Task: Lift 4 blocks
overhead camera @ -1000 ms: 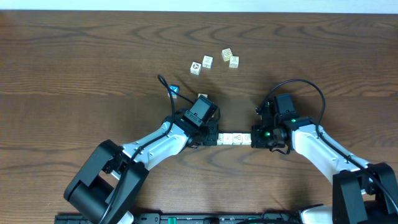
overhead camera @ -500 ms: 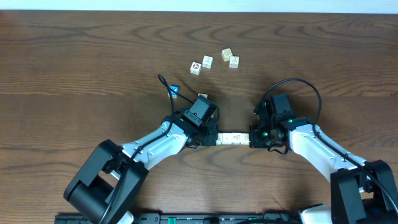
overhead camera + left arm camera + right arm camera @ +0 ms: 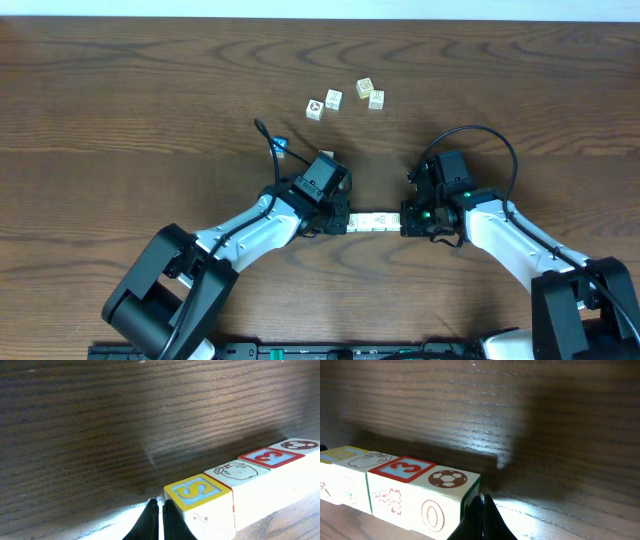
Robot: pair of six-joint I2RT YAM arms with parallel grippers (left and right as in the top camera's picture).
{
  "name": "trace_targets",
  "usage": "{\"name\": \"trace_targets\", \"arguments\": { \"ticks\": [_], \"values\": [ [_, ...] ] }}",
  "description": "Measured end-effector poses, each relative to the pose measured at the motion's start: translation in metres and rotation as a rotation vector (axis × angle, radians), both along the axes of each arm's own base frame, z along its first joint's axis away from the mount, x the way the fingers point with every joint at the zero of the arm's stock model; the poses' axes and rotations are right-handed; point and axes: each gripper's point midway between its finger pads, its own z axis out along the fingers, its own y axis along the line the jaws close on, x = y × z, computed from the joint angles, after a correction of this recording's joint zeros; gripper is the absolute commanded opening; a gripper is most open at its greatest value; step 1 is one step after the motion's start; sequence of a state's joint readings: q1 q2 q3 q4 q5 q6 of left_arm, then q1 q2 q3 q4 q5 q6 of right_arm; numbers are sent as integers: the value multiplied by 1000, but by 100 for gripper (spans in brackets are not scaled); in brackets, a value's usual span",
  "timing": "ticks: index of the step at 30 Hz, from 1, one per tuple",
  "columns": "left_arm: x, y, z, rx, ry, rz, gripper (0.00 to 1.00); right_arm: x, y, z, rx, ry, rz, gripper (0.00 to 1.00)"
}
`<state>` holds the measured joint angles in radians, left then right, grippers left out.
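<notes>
Four small cream-white wooden cubes [image 3: 375, 221] formed a touching row: yellow S, sketch, red 3, football. Fully closed, the left hand [image 3: 343, 222] and right hand [image 3: 407, 220] touched its nine and three o'clock ends.

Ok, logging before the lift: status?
Left gripper shut, right gripper shut. Row of four blocks pressed end to end between them. Spare blocks well clear.

Left fingers [image 3: 147, 527] and right fingers [image 3: 470, 529] are closed, pointing mostly down at the table.
</notes>
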<state>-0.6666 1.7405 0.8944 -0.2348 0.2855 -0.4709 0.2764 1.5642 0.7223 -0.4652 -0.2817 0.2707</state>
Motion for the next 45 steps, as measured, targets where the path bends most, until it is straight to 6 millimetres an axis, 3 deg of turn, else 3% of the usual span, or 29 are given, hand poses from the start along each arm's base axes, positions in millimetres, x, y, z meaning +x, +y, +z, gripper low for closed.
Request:
{"name": "trace_targets", "arguments": {
  "ticks": [45],
  "values": [
    [8, -1, 2, -20, -23, 14, 7, -1, 2, -1, 6, 7, -21, 1]
  ]
}}
